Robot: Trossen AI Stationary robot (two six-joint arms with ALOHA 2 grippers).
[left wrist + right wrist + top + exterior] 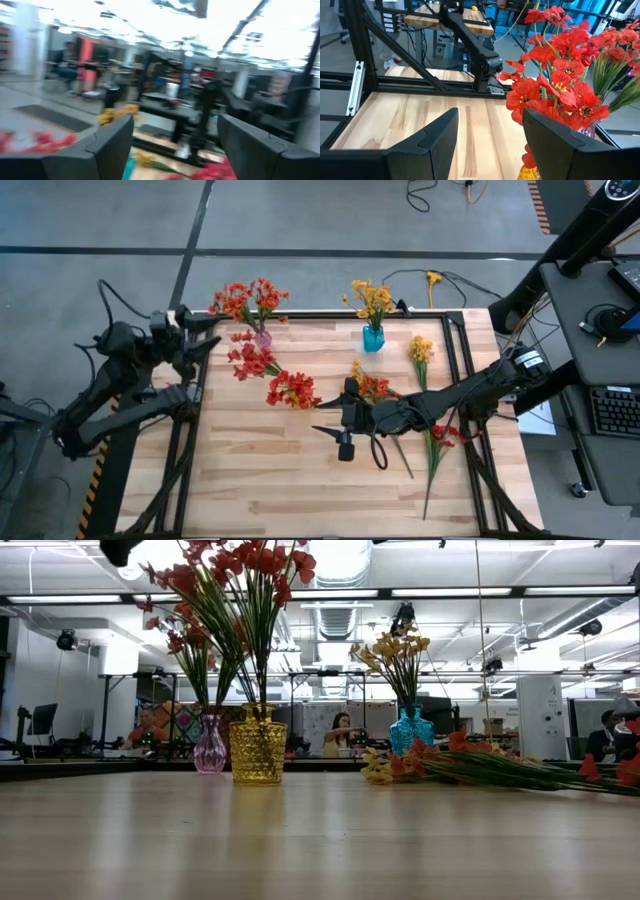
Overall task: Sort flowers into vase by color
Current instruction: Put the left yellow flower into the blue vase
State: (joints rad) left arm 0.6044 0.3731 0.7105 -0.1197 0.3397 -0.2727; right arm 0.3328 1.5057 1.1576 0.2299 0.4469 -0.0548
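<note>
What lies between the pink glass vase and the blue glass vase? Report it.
Bare wooden tabletop, per the high view, separates pink glass vase from blue glass vase. The yellow glass vase seems between them in the low view, but stands nearer.

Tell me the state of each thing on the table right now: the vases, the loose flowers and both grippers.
Pink vase: upright, holding red flowers.
Yellow vase: upright, also holding red flowers.
Blue vase: upright, holding yellow flowers.
Loose flowers: lying flat on the table, not in any vase.
Right gripper: open, empty, over the table's middle.
Left gripper: open, empty, at the table's left edge.
</note>
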